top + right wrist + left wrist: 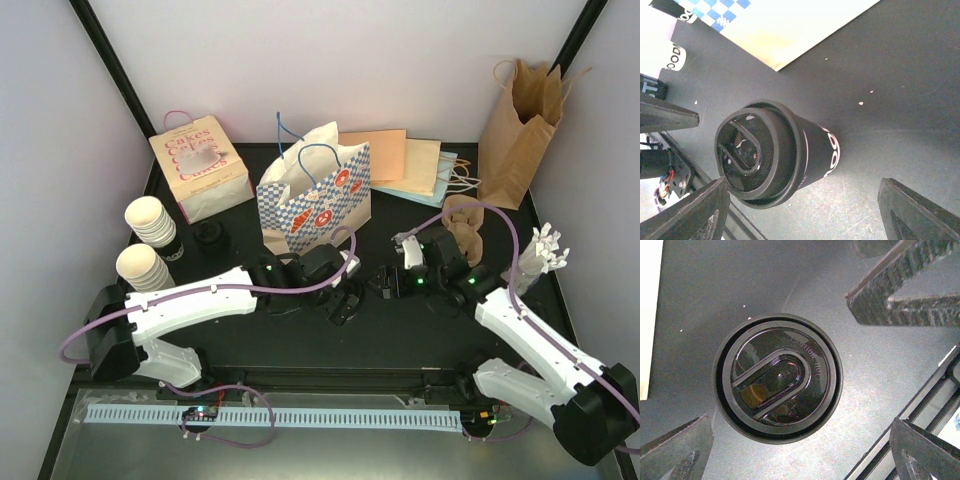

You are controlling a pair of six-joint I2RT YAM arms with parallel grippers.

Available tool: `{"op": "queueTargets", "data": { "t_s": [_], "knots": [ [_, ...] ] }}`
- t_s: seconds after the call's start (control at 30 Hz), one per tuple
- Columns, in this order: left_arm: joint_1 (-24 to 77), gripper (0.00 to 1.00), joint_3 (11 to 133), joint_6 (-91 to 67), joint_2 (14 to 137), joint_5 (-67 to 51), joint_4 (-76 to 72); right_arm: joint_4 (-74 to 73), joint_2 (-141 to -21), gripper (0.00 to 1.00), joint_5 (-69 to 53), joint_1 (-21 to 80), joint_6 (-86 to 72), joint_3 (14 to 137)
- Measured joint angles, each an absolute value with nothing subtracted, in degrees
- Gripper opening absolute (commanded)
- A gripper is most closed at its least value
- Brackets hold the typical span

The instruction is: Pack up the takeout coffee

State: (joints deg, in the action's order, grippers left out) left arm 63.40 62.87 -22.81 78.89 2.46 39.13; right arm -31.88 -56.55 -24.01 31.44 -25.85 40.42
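Note:
A black takeout cup with white lettering and a black lid (770, 155) stands on the dark table. My right gripper (802, 200) is open, one finger (687, 212) beside the lid's rim and the other (920, 212) well apart from the cup. The left wrist view looks straight down on a black lid (778, 377); my left gripper (800, 445) hangs open above it, touching nothing. In the top view both grippers meet at mid-table, left (345, 298) and right (388, 280), hiding the cup. Two stacks of cream paper cups (150, 220) (140, 266) stand at the left, with loose black lids (210, 236) beside them.
A blue-checkered paper bag (315, 195) stands open just behind the grippers. A pink "Cakes" box (200, 165) is at back left, flat paper bags (400, 160) lie at the back, a tall brown bag (520, 130) stands at back right and a brown moulded cup carrier near my right arm.

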Motion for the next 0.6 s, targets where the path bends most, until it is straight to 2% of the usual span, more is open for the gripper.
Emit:
{"op": "queueTargets", "data": {
  "t_s": [0.6],
  "knots": [
    [63.4, 0.99, 62.9, -22.8, 80.7, 2.4, 39.5, -32.2, -55.4, 0.84, -21.5, 30.7, -26.1, 39.7]
  ]
}}
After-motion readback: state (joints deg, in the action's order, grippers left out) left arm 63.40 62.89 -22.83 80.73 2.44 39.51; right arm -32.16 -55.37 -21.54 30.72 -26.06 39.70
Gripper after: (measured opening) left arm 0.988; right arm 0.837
